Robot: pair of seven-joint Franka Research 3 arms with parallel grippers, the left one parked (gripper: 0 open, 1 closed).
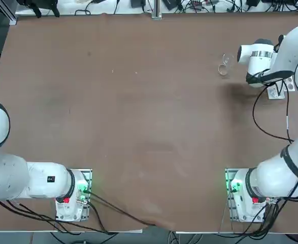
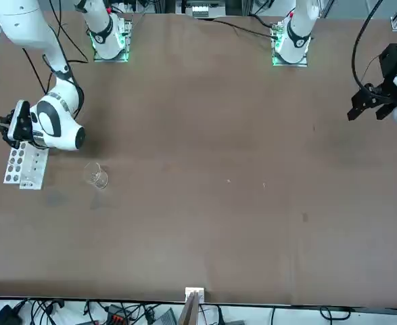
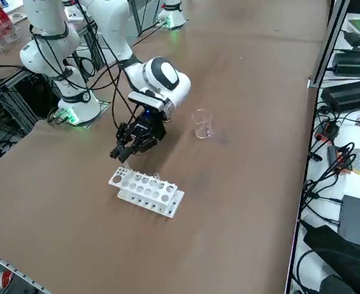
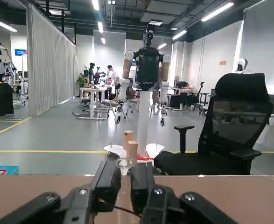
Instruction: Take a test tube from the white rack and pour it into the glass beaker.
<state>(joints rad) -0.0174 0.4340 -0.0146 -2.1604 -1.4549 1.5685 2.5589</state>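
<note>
Standing upright between the claw's fingers, the test tube (image 4: pixel 124 164) shows its round open mouth in the wrist view. The right claw (image 3: pixel 126 150) is clenched on it, hovering just above one end of the white rack (image 3: pixel 146 192). The glass beaker (image 3: pixel 202 124) stands near the rack on the brown table (image 3: pixel 247 153).

rack: the white rack (image 3: pixel 146 192) is set on the table (image 3: pixel 241 184) near its right edge | gripper: the right gripper (image 3: pixel 123 151) is held just above the rack's end | beaker: the glass beaker (image 3: pixel 202 124) is placed beside the rack, toward the table's middle
</note>
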